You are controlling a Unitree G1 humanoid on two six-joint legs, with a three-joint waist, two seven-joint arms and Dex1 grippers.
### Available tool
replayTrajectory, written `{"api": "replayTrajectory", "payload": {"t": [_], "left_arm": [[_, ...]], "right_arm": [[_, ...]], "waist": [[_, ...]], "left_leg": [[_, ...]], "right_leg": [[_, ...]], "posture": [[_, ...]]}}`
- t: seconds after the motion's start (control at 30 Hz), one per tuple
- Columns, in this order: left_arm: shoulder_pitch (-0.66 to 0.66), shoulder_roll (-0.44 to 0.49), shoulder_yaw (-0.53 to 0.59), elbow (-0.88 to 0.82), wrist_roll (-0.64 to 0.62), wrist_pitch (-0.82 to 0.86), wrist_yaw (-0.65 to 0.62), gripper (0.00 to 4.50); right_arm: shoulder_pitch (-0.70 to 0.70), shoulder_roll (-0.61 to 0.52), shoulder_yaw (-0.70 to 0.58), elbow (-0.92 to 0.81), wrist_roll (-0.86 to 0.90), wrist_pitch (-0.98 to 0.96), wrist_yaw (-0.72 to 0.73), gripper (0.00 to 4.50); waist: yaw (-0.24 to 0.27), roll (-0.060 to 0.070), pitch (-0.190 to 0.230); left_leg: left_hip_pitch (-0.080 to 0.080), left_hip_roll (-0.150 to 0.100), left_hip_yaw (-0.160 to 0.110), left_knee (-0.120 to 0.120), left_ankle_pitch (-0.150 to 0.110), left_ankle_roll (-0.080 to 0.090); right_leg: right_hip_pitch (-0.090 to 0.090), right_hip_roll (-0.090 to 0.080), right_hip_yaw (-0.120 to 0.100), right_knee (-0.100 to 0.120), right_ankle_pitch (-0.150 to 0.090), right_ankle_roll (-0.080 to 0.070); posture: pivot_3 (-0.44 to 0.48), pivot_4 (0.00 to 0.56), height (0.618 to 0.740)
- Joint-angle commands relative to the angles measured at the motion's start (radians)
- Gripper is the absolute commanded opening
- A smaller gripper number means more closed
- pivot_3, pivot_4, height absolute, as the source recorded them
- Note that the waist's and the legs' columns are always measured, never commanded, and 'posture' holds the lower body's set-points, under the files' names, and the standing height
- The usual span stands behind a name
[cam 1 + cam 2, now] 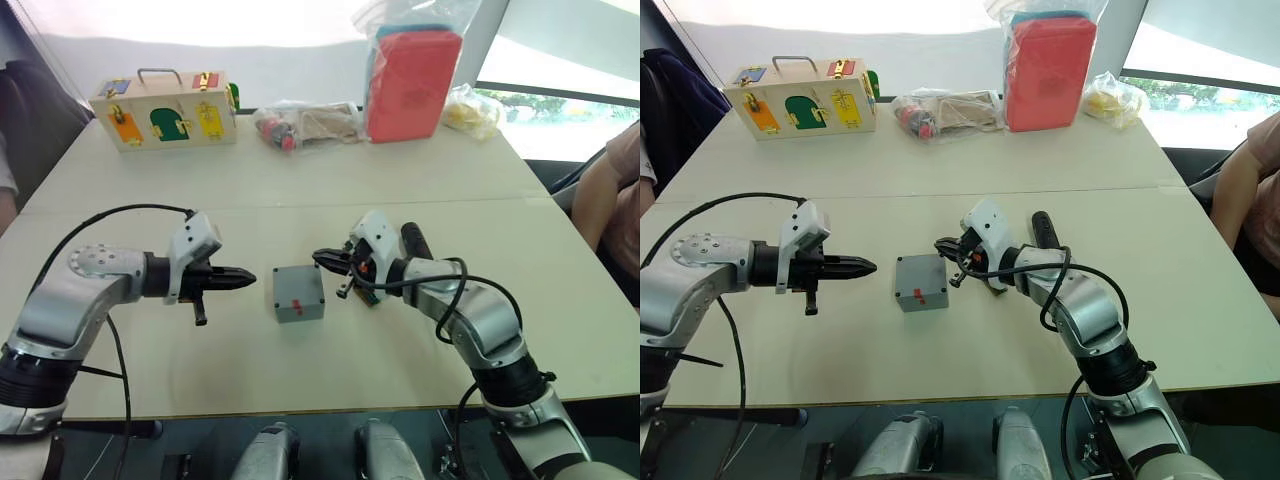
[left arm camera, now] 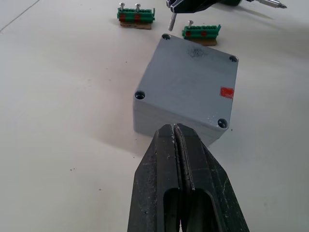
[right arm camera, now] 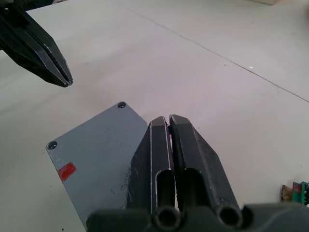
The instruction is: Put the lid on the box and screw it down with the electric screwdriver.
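Left eye view: the box [image 1: 299, 293] sits near the middle of the table [image 1: 300, 180], a little toward the near edge, with the lid [image 1: 297, 286] already on top and a red mark on it. The left gripper [image 1: 243, 279] hovers just left of the box, fingers pressed together and holding nothing. The right gripper [image 1: 322, 259] reaches to the box's far right corner, also pressed together. The screwdriver [image 1: 416, 242] lies on the table behind the right arm. Along the far edge stand a wooden case [image 1: 166, 107], a clear bag [image 1: 308, 123], a red pack [image 1: 411, 82] and a yellow bag [image 1: 471, 111]. A person's arm [image 1: 606, 205] shows past the right edge.

Left wrist view: the closed fingers [image 2: 166, 164] point at the box's near side, apart from it. Four screw holes show at the lid's corners. Two green terminal blocks [image 2: 136, 14] with screws lie beyond the box.

Right wrist view: the closed fingers [image 3: 190, 145] hang over the lid's edge; whether they touch it I cannot tell.
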Motion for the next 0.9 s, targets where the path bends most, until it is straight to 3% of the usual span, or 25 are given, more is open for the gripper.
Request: {"api": "replayTrajectory", "payload": {"t": [0.03, 0.87, 0.9], "left_arm": [[0.000, 0.009, 0.044, -0.044, -0.024, 0.002, 0.009, 0.00], [-0.021, -0.001, 0.026, -0.021, -0.026, -0.020, 0.012, 0.00], [-0.023, -0.003, 0.027, -0.022, -0.028, -0.019, 0.013, 0.00]], "right_arm": [[-0.003, 0.000, -0.003, -0.013, -0.012, -0.030, 0.009, 0.03], [0.015, 0.007, 0.002, 0.026, -0.051, -0.052, 0.014, 0.03], [0.015, 0.005, 0.000, 0.025, -0.049, -0.050, 0.016, 0.54]], "waist": [[0.001, 0.000, 0.000], [0.001, 0.000, 0.000], [0.001, 0.000, 0.000]], "left_leg": [[0.000, 0.000, 0.000, 0.000, 0.000, 0.000], [0.000, 0.000, 0.000, 0.000, 0.000, 0.000], [0.000, 0.000, 0.000, 0.000, 0.000, 0.000]], "right_leg": [[0.000, 0.000, 0.000, 0.000, 0.000, 0.000], [0.000, 0.000, 0.000, 0.000, 0.000, 0.000], [0.000, 0.000, 0.000, 0.000, 0.000, 0.000]], "posture": [[0.000, 0.150, 0.740], [0.000, 0.150, 0.740], [0.000, 0.150, 0.740]]}}
